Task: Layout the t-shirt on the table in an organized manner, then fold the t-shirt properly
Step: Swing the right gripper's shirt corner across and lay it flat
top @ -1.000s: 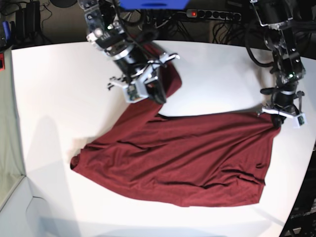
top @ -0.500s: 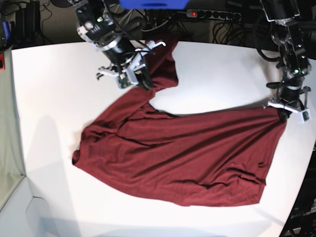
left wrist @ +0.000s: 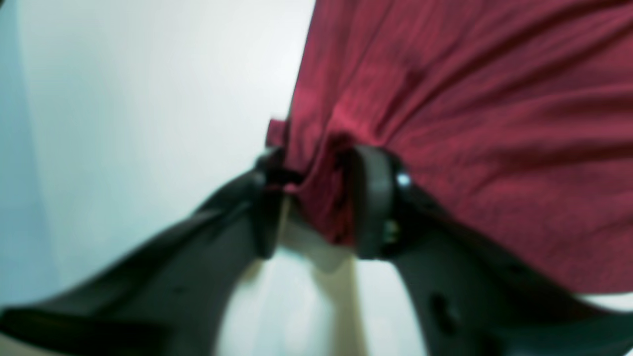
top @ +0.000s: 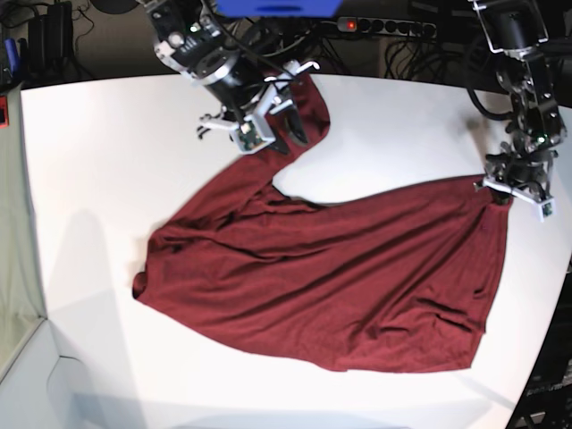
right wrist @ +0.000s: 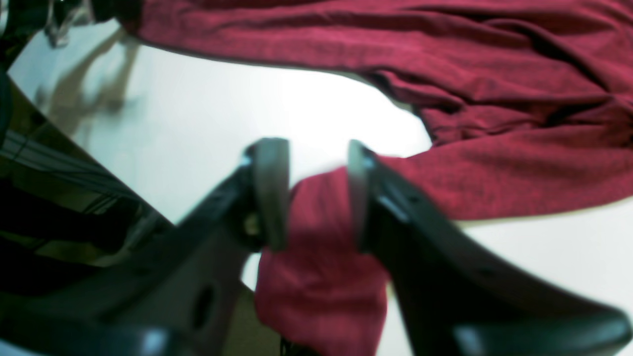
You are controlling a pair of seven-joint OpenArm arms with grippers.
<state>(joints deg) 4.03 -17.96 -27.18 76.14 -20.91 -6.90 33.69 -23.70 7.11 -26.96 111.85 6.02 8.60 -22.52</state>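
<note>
The maroon t-shirt (top: 340,277) lies spread and wrinkled across the white table (top: 107,161), with one strip running up to the back. My right gripper (top: 288,134) is at that back strip. In the right wrist view its jaws (right wrist: 311,193) stand apart with a loose fold of the t-shirt (right wrist: 445,74) hanging between them. My left gripper (top: 517,192) is at the shirt's far right corner, near the table edge. In the left wrist view its jaws (left wrist: 316,207) are apart too. A bunch of the t-shirt (left wrist: 470,123) rests against one finger (left wrist: 371,198), with a gap at the other.
A power strip (top: 384,27) with a red light and tangled cables lie behind the table's back edge. A blue object (top: 277,7) sits at the top. The table's right edge runs close to my left gripper. A grey surface (top: 13,268) borders the table's left side.
Both grippers held the shirt shut before and now stand open around it. The right gripper shifted back and to the right. The left gripper sank slightly, and the shirt is pulled wider.
</note>
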